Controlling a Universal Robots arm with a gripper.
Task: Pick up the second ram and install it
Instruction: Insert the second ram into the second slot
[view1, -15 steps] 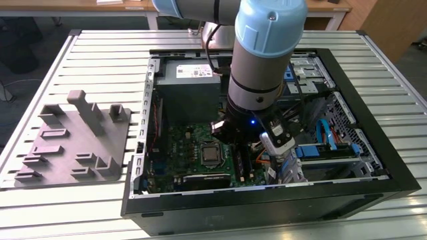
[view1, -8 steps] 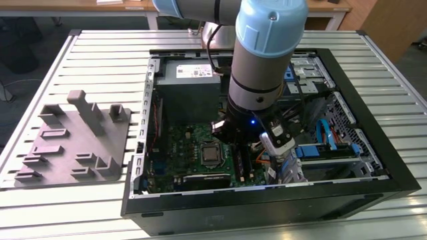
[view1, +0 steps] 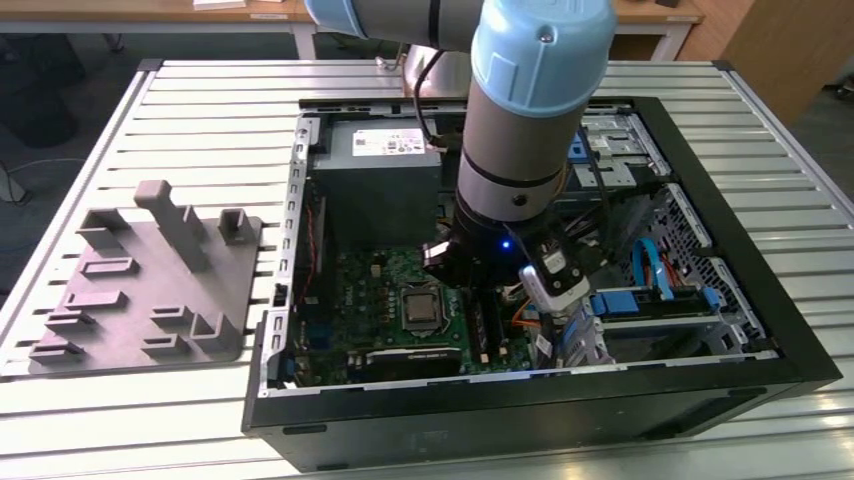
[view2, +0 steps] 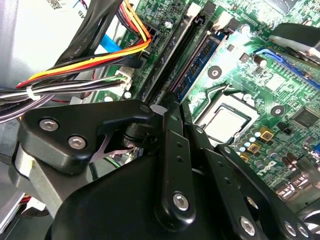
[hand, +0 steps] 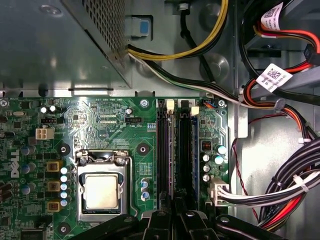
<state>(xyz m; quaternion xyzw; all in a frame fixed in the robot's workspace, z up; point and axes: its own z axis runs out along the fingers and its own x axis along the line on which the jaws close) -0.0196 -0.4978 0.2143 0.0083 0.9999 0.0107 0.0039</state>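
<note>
The grey-and-pale-blue robot arm (view1: 514, 150) reaches down from the top of the exterior view into an open black desktop computer case (view1: 534, 410), which lies flat at the centre and right of that frame on a table of pale ribbed metal slats (view1: 200, 90). At the left of the frame, a grey moulded fixture block with upright posts (view1: 147, 280) rests on the same slats. Wooden furniture and a dark floor edge the top of the frame.

The black linkage gripper (view2: 172, 107) fills the lower part of the second wrist view, its tips drawn close together over the slot area. Whether they clamp anything cannot be told. Just ahead of the tips, the second ram (view2: 200, 57), a thin dark bluish stick, stands on edge among the long black plastic slots (hand: 172, 150) of the green motherboard (hand: 100, 120). The silver square processor (hand: 101, 191) sits beside them at lower centre-left of the first wrist view.
</note>
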